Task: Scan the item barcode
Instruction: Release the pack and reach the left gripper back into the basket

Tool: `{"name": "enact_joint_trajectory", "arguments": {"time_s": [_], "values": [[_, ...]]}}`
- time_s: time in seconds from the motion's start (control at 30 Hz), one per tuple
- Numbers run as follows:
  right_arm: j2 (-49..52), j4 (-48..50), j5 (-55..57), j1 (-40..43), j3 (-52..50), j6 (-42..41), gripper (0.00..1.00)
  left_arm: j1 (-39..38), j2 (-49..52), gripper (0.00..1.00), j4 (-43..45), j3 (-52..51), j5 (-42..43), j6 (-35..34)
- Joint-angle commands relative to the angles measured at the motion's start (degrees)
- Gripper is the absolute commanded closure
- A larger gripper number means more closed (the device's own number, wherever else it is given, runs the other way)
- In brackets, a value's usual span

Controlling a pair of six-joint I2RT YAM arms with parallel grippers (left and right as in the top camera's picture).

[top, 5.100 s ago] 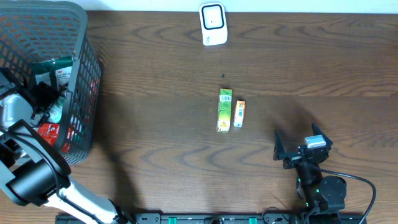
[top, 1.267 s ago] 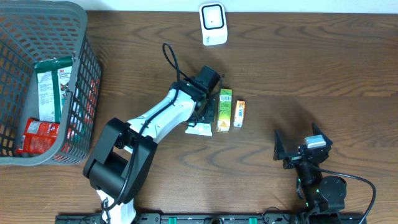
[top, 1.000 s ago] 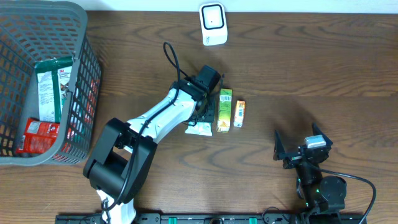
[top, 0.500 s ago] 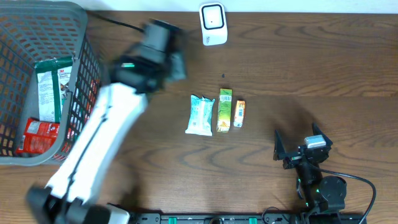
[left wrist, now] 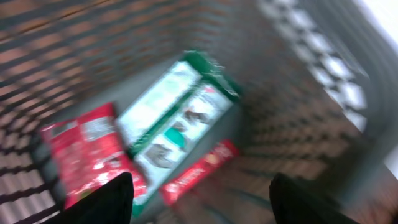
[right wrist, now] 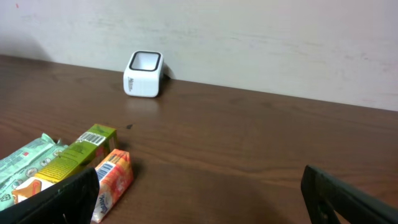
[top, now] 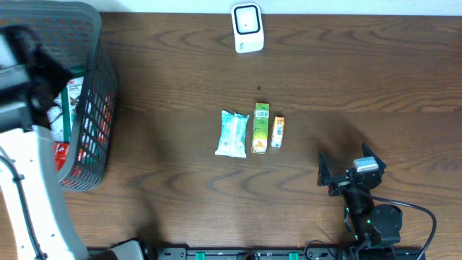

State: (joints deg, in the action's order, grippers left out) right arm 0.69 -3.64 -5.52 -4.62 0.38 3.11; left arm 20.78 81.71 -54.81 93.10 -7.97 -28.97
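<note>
Left hand (left wrist: 199,183), wide and empty, hangs over the basket (left wrist: 311,81); a green packet (left wrist: 177,118) and red packet (left wrist: 93,152) lie below. Right hand (right wrist: 199,186), wide, empty: green carton (right wrist: 78,152) on the counter (right wrist: 249,137) ahead-left, scanner (right wrist: 144,73) beyond.

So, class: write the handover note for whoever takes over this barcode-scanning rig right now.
Left gripper open, empty, over the basket.
Right gripper open, empty, parked at the near edge of the table.
In a row mid-table, short of the scanner: teal packet, green carton, orange carton; scanned or not, cannot tell.
In the basket, to do: red packet, green-white packet, red bar.
</note>
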Motion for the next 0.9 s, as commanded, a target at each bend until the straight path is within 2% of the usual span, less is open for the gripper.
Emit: {"name": "enact_joint_trajectory", "arguments": {"time_s": [0.0,0.17,0.3,0.57,0.7,0.87], "values": [[-0.3,-0.2,0.3,0.2,-0.1,-0.7,0.01,6.0,3.1,0.27,-1.4,-1.2,-0.7,-5.4],[-0.3,-0.2,0.3,0.2,-0.1,-0.7,0.01,10.6,8.7,0.20,-1.7,-5.1,-0.7,-10.9],[-0.3,-0.2,0.3,0.2,-0.1,-0.7,0.01,11.7,12.8,0.17,-1.8,-7.0,-1.4,-11.3],[-0.3,-0.2,0.3,0.2,-0.1,-0.7,0.01,11.8,20.3,0.15,-3.1,-7.8,-9.4,-12.2],[-0.3,-0.2,0.3,0.2,-0.1,-0.7,0.01,11.8,23.7,0.15,-3.2,-8.0,-9.3,-12.8],[-0.3,-0.2,0.3,0.2,-0.1,-0.7,0.01,12.0,28.0,0.15,-3.2,-9.2,-9.3,-16.7]]}}
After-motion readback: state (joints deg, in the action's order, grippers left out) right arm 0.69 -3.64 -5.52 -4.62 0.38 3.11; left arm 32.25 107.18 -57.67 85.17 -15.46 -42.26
